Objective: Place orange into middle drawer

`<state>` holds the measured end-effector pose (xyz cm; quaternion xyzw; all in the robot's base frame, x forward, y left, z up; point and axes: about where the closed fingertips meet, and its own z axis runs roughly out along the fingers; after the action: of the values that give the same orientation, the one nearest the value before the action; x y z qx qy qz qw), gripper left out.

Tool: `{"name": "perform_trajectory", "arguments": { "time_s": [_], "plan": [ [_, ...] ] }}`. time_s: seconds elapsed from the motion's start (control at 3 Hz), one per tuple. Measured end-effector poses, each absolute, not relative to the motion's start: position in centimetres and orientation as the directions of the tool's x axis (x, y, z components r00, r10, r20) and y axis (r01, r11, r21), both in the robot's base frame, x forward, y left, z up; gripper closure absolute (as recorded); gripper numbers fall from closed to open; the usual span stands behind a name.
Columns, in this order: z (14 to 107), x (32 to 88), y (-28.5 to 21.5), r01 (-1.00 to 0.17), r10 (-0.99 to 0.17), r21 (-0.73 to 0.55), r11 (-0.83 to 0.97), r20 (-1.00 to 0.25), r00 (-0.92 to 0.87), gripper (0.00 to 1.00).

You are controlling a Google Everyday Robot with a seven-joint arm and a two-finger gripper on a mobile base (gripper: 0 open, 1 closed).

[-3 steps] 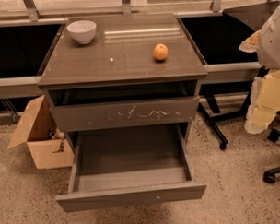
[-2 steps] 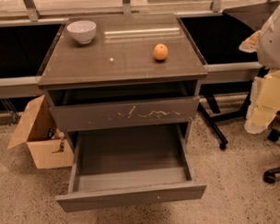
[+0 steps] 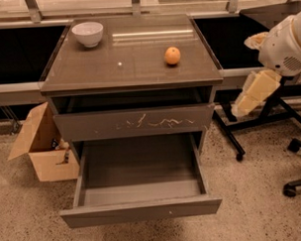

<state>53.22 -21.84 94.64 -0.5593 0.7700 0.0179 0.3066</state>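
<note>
The orange [image 3: 172,55] sits on the table [image 3: 124,69], right of centre, well apart from the white bowl [image 3: 87,33] at the back left corner. Nothing touches the fruit.

Under the top is a dark open slot, and below that a drawer front [image 3: 135,123] with pale scratch marks across its middle. Beneath it the middle drawer [image 3: 141,210] is pulled far out towards the camera. Its plain front is at the bottom of the view, and its grey sides and floor are bare.

The robot arm enters from the right edge, its white rounded body higher than the table. The cream end effector [image 3: 249,96] hangs off the table's right side, above the level of the top. It is well apart from both orange and drawer and holds nothing. It is open.

An open cardboard box [image 3: 42,146] stands on the speckled floor just left of the table. Black wheeled legs [image 3: 235,137] stand to the right.
</note>
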Motion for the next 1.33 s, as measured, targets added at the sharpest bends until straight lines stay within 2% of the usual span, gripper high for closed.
{"name": "perform_trajectory", "arguments": {
  "time_s": [0.33, 0.67, 1.0, 1.33],
  "plan": [
    [93.5, 58.8, -21.8, -0.846, -0.729, -0.321, 0.425, -0.675, -0.11, 0.0],
    [91.9, 60.4, -20.7, -0.857, -0.659, -0.265, 0.441, -0.745, -0.108, 0.0],
    [91.6, 60.8, -20.3, -0.858, -0.652, -0.264, 0.441, -0.751, -0.105, 0.0],
    [90.7, 64.6, -18.7, -0.851, -0.595, -0.258, 0.458, -0.8, -0.077, 0.0]
  ]
}}
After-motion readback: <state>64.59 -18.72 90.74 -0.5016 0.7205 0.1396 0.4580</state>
